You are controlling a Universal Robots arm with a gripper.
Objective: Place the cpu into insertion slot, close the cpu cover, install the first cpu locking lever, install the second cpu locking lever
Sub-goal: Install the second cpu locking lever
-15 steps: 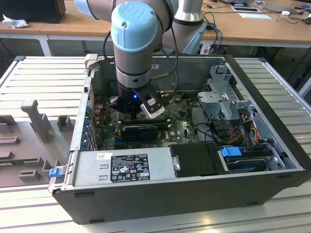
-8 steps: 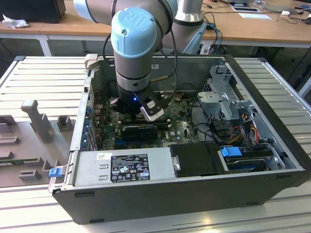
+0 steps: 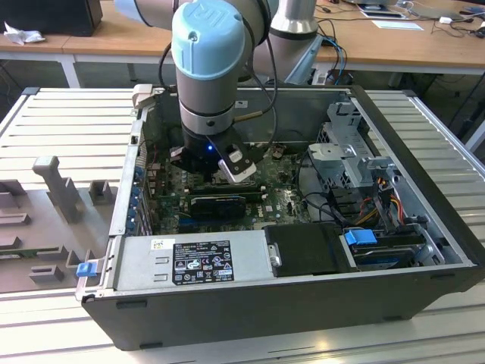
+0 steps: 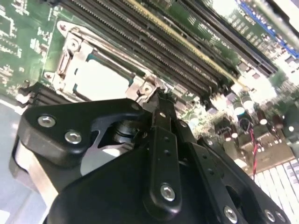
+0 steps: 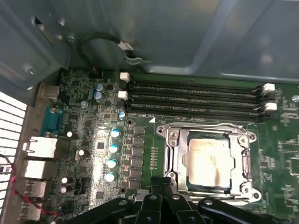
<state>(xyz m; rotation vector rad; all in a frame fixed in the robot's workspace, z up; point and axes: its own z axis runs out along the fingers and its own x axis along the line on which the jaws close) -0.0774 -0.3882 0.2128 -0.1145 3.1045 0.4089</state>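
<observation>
The cpu (image 5: 209, 161) lies seated in the insertion slot (image 5: 184, 161), right of centre and low in the first wrist view, its pale silver top facing up through the square cut-out of the cpu cover (image 5: 245, 161), which lies flat over it. In the second wrist view the same chip (image 4: 100, 80) sits in the upper left of the frame.

Going left to right across the first wrist view: the rear ports and a row of small capacitors (image 5: 112, 154) fill the left; the gripper (image 5: 161, 198) rises from the bottom edge at centre; the socket sits just to the right of the fingertips. The memory slots (image 5: 191, 98) run as long dark bars across the upper middle, their long axis parallel to the socket's upper edge.

The gripper's fingers are pressed together with nothing between them, and their tips stand at the socket's lower left corner, near the cover's frame. In the second wrist view the closed tips end close against a corner of the metal frame; whether they touch it I cannot tell. So the task's thing lies ahead of and to the right of the fingers, very near.

In the exterior view the arm reaches down into the open computer case (image 3: 424, 303), left of centre.
</observation>
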